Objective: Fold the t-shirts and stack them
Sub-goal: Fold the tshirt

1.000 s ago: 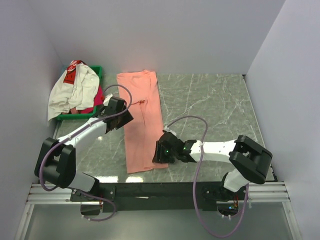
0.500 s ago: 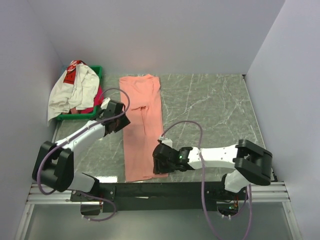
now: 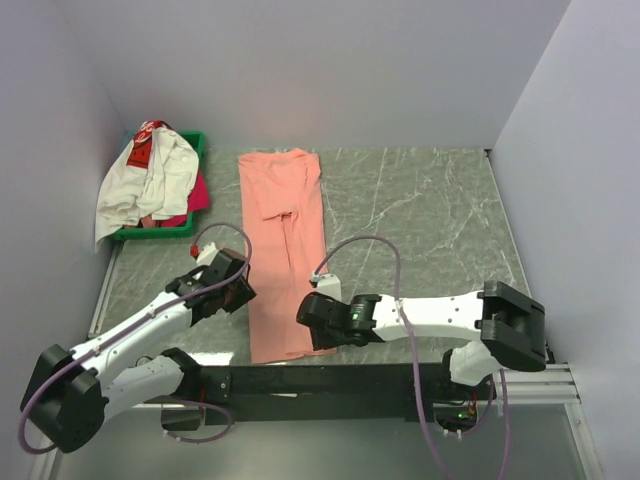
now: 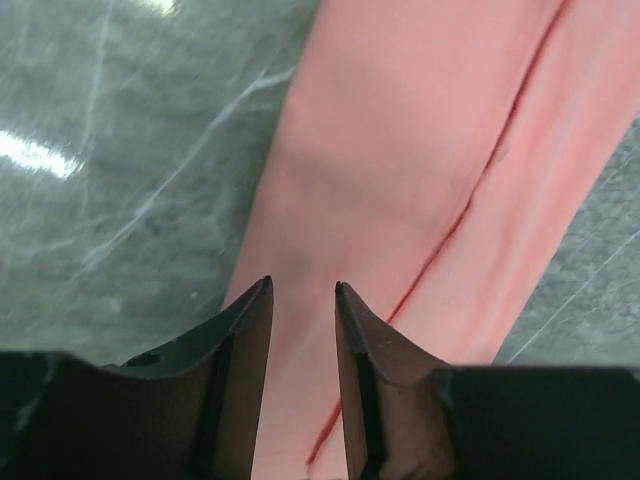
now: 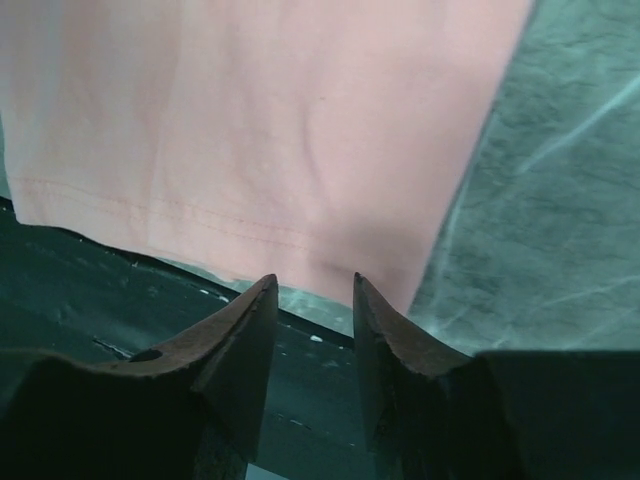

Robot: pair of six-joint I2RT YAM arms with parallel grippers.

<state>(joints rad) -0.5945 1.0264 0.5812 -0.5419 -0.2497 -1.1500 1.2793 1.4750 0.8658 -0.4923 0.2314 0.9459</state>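
The salmon-pink t-shirt (image 3: 285, 250) lay folded into a long strip on the tabletop (image 3: 430, 220), running from the far edge to the near edge, left of centre. The left gripper (image 4: 302, 290) stood at the strip's left edge, jaws narrowly parted, nothing between them. The right gripper (image 5: 315, 285) stood over the hem at the near edge, jaws likewise parted and empty. The white t-shirt (image 3: 150, 185) and the magenta t-shirt (image 3: 198, 190) lay heaped in the green tray (image 3: 195, 140) at the far left corner.

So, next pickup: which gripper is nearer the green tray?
Left. The left gripper hovers in front of the green tray; the right gripper is across the salmon shirt, by its hem.
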